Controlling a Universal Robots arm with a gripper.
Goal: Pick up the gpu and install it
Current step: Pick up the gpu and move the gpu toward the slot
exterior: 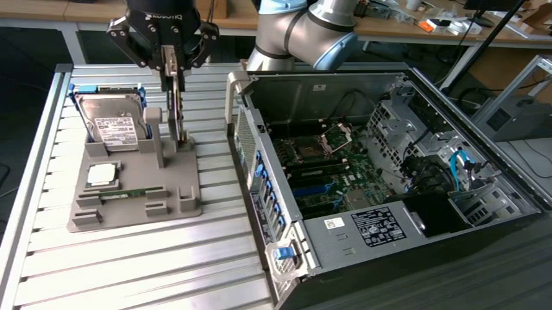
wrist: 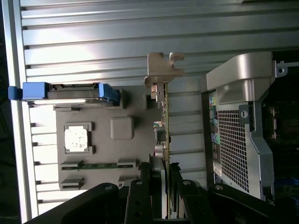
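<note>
- Gripper [exterior: 173,76]: white brand lettering on black body, reads ROBOTIQ.
- Hard drive [exterior: 115,123]: white label on top face, print too small to read.
- Computer case [exterior: 328,90]: black-and-white label [exterior: 373,227] on grey metal plate, several lines of text, not readable.
- Small white sticker [exterior: 334,223] just beside that label, with dark marks, not readable.
- Processor chip [wrist: 76,138] on grey tray [wrist: 122,127]: no readable marking on lid.
</note>
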